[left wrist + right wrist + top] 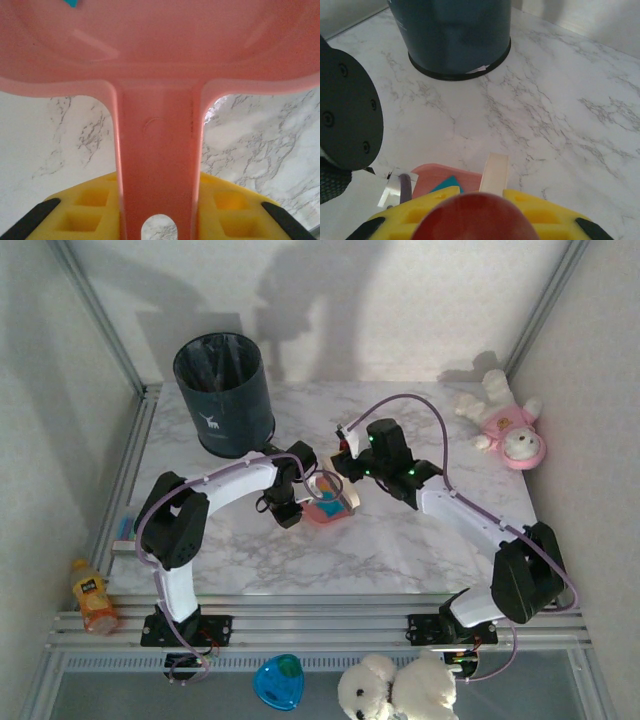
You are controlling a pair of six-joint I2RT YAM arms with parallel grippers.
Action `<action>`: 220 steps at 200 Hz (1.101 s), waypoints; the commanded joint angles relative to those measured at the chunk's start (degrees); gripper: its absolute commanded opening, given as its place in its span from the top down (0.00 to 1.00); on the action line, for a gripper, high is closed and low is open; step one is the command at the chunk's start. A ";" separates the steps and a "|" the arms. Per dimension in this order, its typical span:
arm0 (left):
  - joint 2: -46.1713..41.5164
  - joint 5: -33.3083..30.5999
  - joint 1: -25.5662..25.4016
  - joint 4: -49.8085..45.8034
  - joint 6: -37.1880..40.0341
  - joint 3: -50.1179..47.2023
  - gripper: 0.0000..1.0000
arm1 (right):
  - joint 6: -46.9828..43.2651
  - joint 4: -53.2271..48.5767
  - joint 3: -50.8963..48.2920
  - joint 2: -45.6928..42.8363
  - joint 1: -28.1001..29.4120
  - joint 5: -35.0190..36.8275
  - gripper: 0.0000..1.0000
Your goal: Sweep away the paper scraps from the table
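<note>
Left end effector [296,502]: pressed shut on the handle of the pink dustpan [328,508]. Left wrist view: yellow fingers [87,210] sit either side of the handle [157,165], both touching it.
Right end effector [347,472]: pinching the red rounded handle of a brush [475,217], yellow fingers [550,220] tight on both sides. A pale strip [494,172] sticks out past the fingers on the far side, just beside the pan rim; contact w/ the rim cannot be told.
Dustpan pos.: approx. ctr of tabletop [400,550], btwn the two end effectors, near-right of the bin [222,395].
Paper scraps: teal pieces lie inside the dustpan. One shows in the right wrist view [449,183], one at the top edge of the left wrist view [71,2], and a teal patch shows from above [331,502]. Count cannot be told.
Tabletop: white w/ grey veining, metal rails along the left and near edges.
Bin: dark blue, upright, dark inside, far-left part of tabletop, base resting flat.
Other items: pink plush [510,430] at the far-right corner. Bottle [92,595] off the left edge, near side. White plush [395,690] and a blue plastic item [278,680] lie nearer than the rails, btwn the arm bases.
</note>
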 commanded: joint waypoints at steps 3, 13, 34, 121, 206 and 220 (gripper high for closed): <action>-1.33 0.25 -0.19 -0.65 1.50 -0.89 0.84 | 0.99 2.79 -0.81 -2.41 0.00 0.70 1.00; -1.35 0.24 -0.23 -0.57 1.52 -0.80 0.83 | 1.18 2.86 -1.01 -2.50 -0.15 0.39 1.00; -1.45 0.35 -0.17 -0.65 1.48 -0.72 0.83 | 1.79 3.01 -1.20 -2.39 -0.13 2.25 1.00; -0.96 0.29 -0.26 -1.07 0.96 -0.01 0.83 | 2.25 -0.56 -0.24 0.43 -0.03 11.68 1.00; -1.02 0.21 -0.26 -1.10 0.69 0.43 0.82 | 3.54 -1.12 1.61 3.17 0.65 0.93 1.00; -0.97 0.24 -0.21 -1.13 0.69 0.47 0.82 | 4.02 -0.65 1.61 2.91 0.64 -0.94 1.00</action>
